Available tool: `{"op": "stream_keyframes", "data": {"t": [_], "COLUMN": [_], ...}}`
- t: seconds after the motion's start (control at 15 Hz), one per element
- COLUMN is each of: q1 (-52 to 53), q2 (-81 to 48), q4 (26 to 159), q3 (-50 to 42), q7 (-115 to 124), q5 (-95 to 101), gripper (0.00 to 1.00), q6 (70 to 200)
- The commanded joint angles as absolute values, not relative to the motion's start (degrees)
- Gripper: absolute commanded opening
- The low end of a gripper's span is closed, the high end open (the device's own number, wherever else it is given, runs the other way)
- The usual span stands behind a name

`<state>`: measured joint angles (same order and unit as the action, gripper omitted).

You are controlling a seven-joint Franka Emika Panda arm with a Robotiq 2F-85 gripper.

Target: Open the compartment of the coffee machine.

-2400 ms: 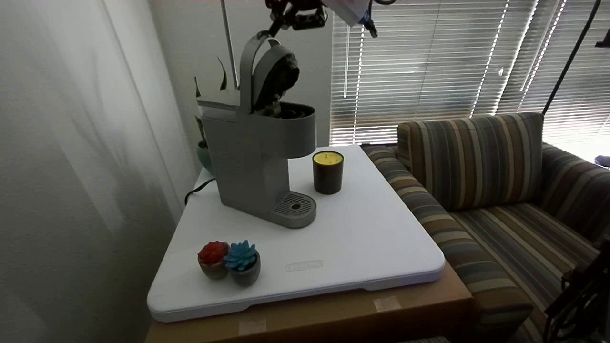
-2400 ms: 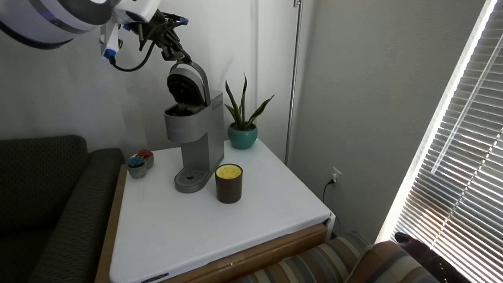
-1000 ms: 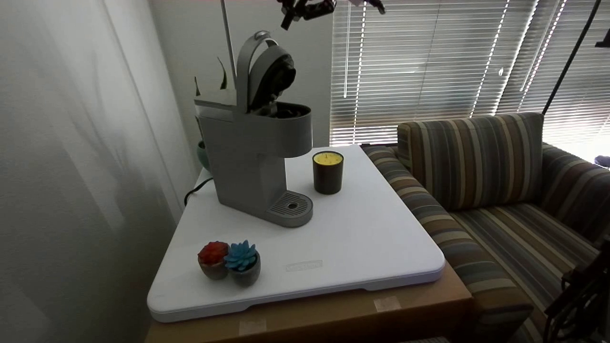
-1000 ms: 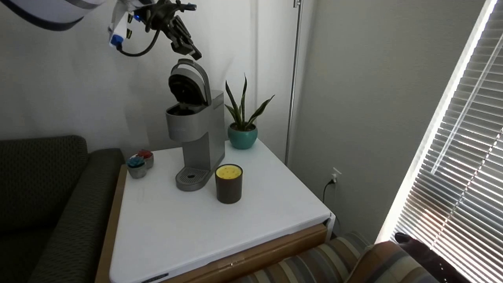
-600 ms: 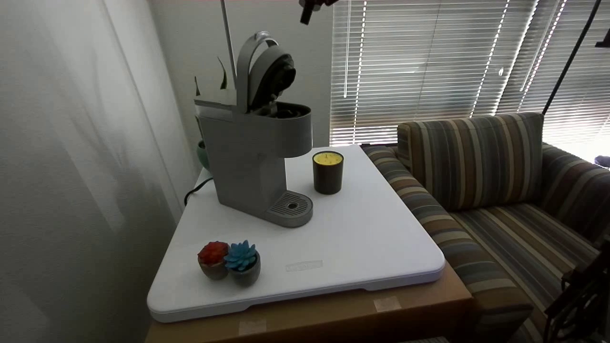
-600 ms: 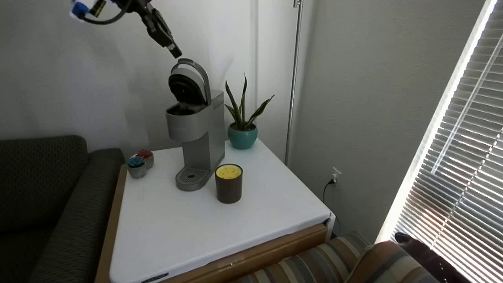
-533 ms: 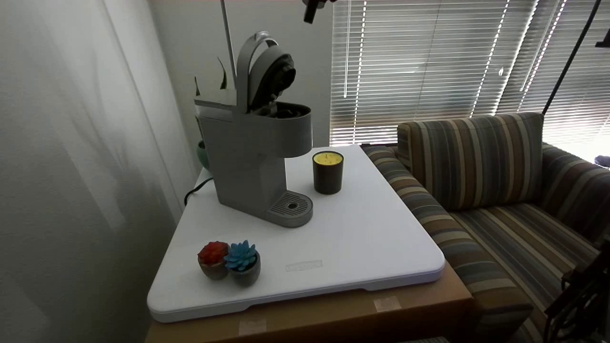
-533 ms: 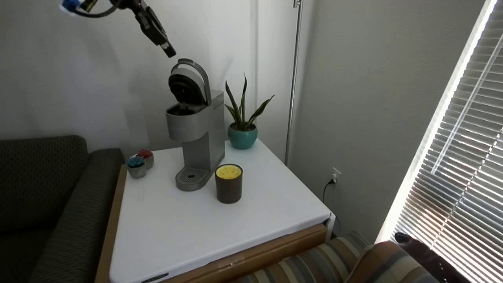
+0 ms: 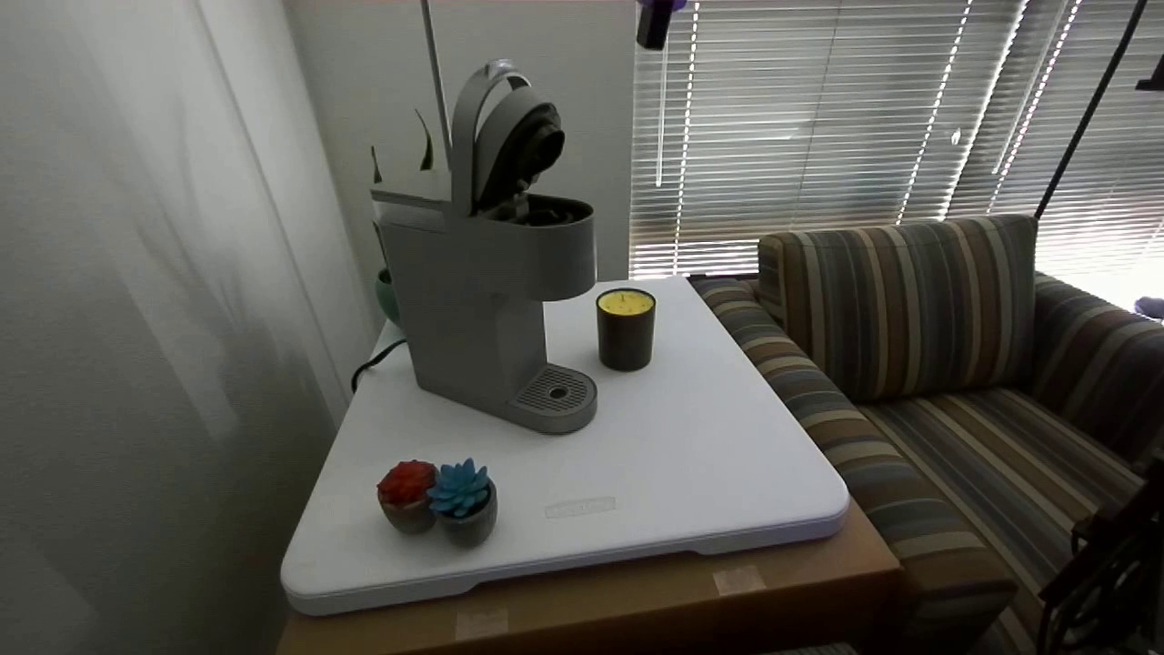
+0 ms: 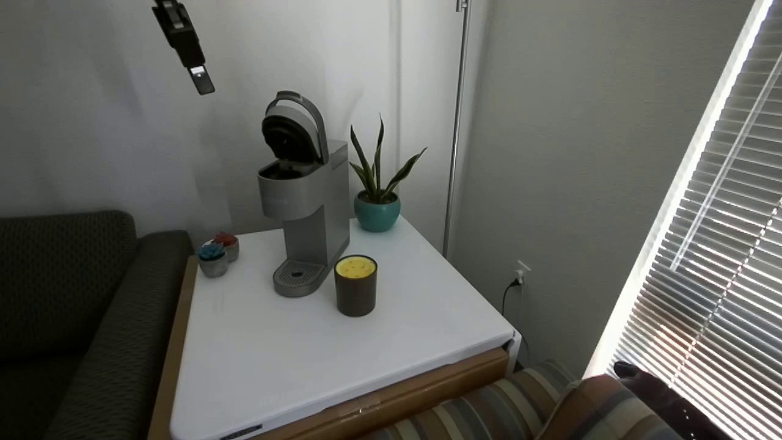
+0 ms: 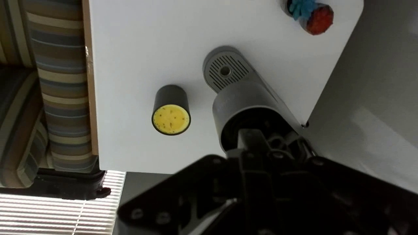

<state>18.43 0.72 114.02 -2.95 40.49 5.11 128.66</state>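
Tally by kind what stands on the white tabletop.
Boxy grey coffee machine: 1
Dark cylindrical cup with yellow filling: 1
Round teal pot with tall green plant: 1
Small grey-potted red succulent and small grey-potted blue succulent: 2
Total: 5

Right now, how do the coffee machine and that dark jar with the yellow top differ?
The coffee machine is much taller and boxier than the round dark jar. The machine is mostly grey, while the jar is dark outside and yellow on top. The machine's lid stands raised; the jar shows no lid. Both stand upright on the white tabletop.
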Motion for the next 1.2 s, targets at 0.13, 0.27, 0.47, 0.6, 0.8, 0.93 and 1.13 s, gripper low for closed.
{"op": "stream_keyframes", "data": {"t": [0.13,0.27,0.47,0.6,0.8,0.93,1.13], "q1": [12.5,12.3,11.8,11.3,10.8,10.6,10.5], "q2": [1.2,1.2,1.3,1.3,1.3,1.2,1.0], "q4": [113.9,113.9,114.0,114.1,114.2,114.2,114.1], "q3": [2.5,2.6,3.6,4.5,5.3,5.6,5.8], "q7": [38.1,37.9,38.1,38.1,38.7,39.4,40.4], "q5": [5.0,5.0,5.4,5.4,5.8,5.9,5.5], "gripper": [0.01,0.01,0.32,0.47,0.69,0.82,0.99], "q6": [125.9,125.7,125.7,125.9,126.4,126.9,126.9]}}
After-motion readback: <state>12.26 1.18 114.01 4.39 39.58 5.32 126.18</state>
